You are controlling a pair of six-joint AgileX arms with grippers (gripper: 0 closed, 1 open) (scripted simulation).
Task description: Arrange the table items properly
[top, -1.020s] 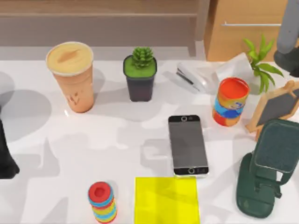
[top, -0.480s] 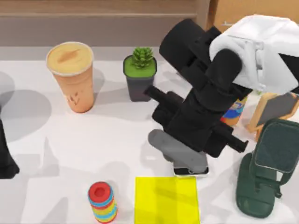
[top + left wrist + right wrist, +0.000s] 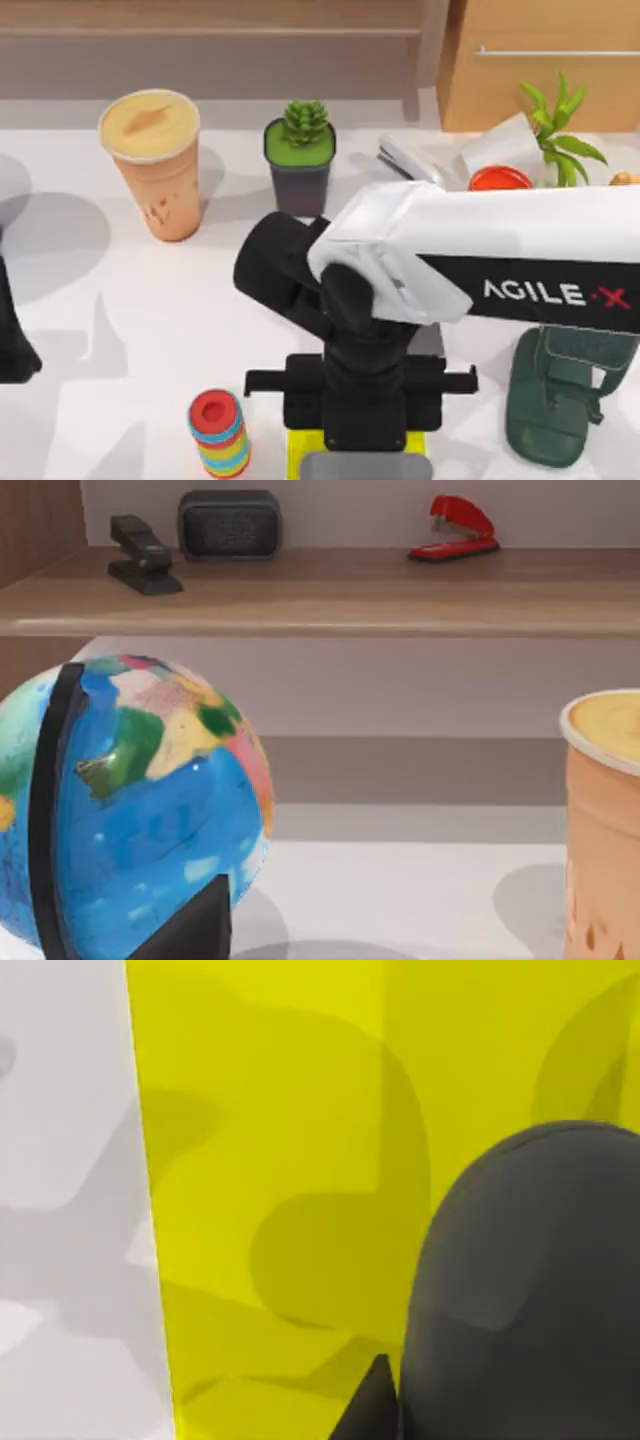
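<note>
Right gripper (image 3: 362,462) has carried mouse (image 3: 530,1290) over yellow mat (image 3: 270,1160).

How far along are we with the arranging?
Nothing looks finished. In hand: the right gripper holds the mouse over the yellow mat, not clearly set down. Left: the cup, standing at the rear left. The left arm is parked at the left edge.

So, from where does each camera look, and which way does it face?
Top view: above the table, looking down; the right arm reaches over the yellow mat.
Left wrist view: low, facing the globe and shelf; shares the cup with top view.
Right wrist view: close over the mat, mouse nearest.
</note>
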